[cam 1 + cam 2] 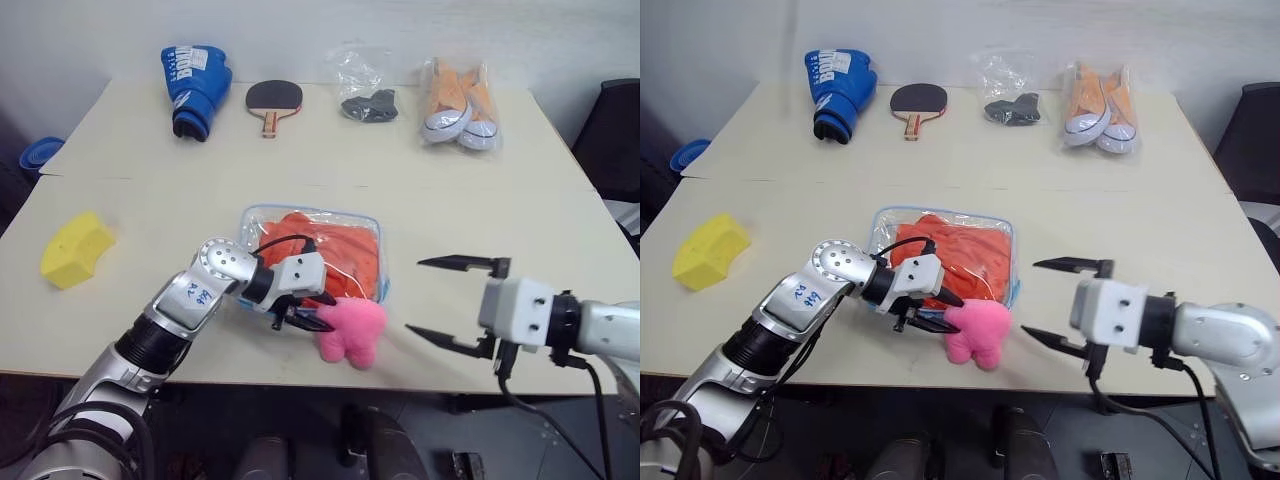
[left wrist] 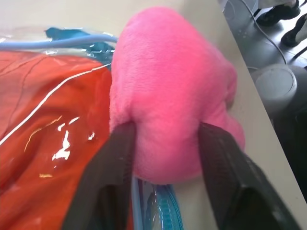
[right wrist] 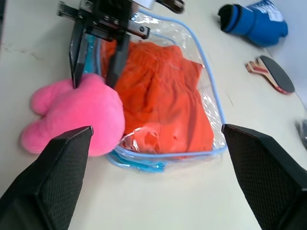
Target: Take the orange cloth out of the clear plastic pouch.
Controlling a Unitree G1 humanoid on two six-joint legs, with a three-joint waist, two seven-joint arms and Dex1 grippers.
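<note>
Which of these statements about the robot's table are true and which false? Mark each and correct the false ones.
1. The orange cloth lies inside the clear plastic pouch. True.
2. The left gripper has its fingers on either side of the pink fluffy charm. True.
3. The right gripper is shut on the pouch. False: it is open, clear of the pouch.
4. The yellow sponge wedge lies inside the pouch. False: it sits apart on the table.
</note>
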